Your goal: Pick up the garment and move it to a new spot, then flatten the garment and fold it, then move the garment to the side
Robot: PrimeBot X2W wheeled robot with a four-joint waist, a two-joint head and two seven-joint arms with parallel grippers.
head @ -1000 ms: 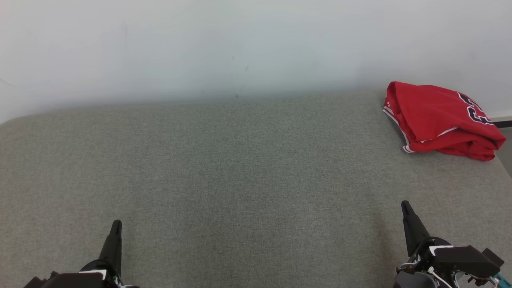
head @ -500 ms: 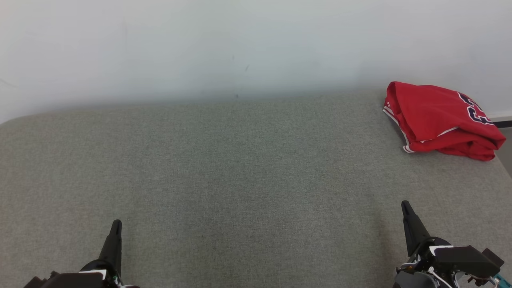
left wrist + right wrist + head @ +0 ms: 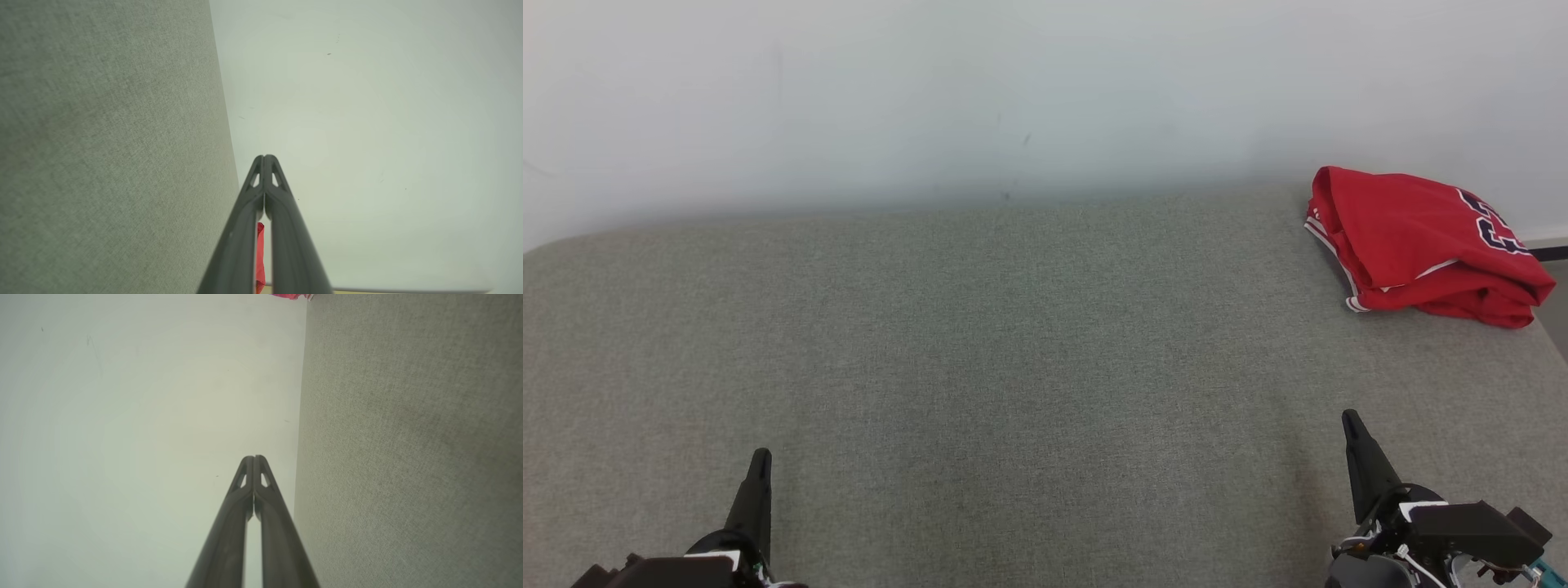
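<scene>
One garment (image 3: 1413,237) lies well beyond the right fingers (image 3: 1368,469).

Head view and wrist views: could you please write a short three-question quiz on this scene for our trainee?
1. Where does the red jersey lie on the grey fabric surface?
A. at the far right, by the white wall
B. in the middle
C. at the near left edge
2. True or false: the right gripper is shut on the red jersey.
3. Fill in the gap: in the left wrist view, the two fingers of the left gripper are ____ (open or shut).

Key: 1 A. 2 False: it is shut on nothing, well short of the jersey. 3 Shut.
</scene>
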